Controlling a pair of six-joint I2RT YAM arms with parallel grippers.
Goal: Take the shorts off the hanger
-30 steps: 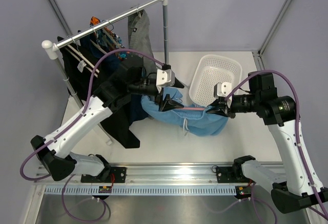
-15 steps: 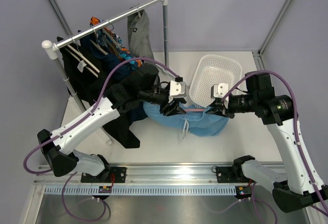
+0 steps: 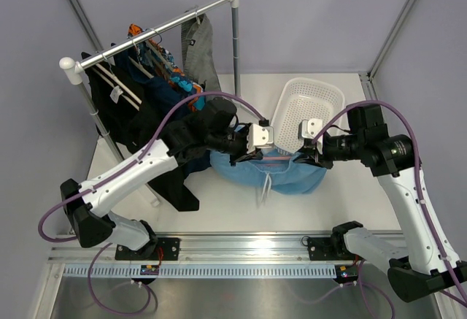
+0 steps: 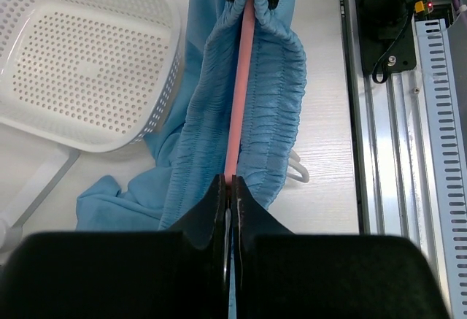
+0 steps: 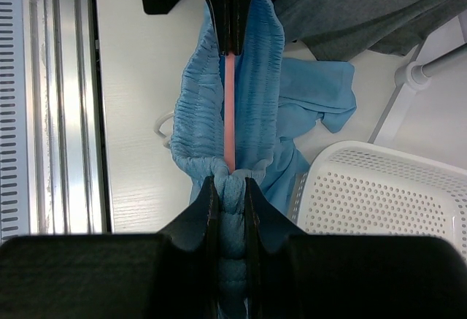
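Observation:
The light blue shorts (image 3: 286,177) hang gathered on a pink hanger (image 3: 281,156) above the table, white drawstring (image 3: 264,184) dangling. My left gripper (image 3: 250,156) is shut on the hanger's left end; in the left wrist view the pink hanger (image 4: 241,93) runs straight into the closed gripper (image 4: 230,182), with shorts (image 4: 276,78) ruffled on both sides. My right gripper (image 3: 306,157) is shut on the bunched waistband at the other end; the right wrist view shows this gripper (image 5: 230,184) pinching blue cloth. The grey shorts (image 3: 198,50) hang on the rack.
A white perforated basket (image 3: 310,104) sits right behind the shorts, touching them. The clothes rack (image 3: 157,27) stands at back left with black clothes (image 3: 169,180) and patterned ones (image 3: 157,60). The arms' mounting rail (image 3: 241,250) runs along the near edge.
My left arm has moved down, and its jaws have closed on the hanger. The shorts' waistband is more bunched. The right arm barely moved.

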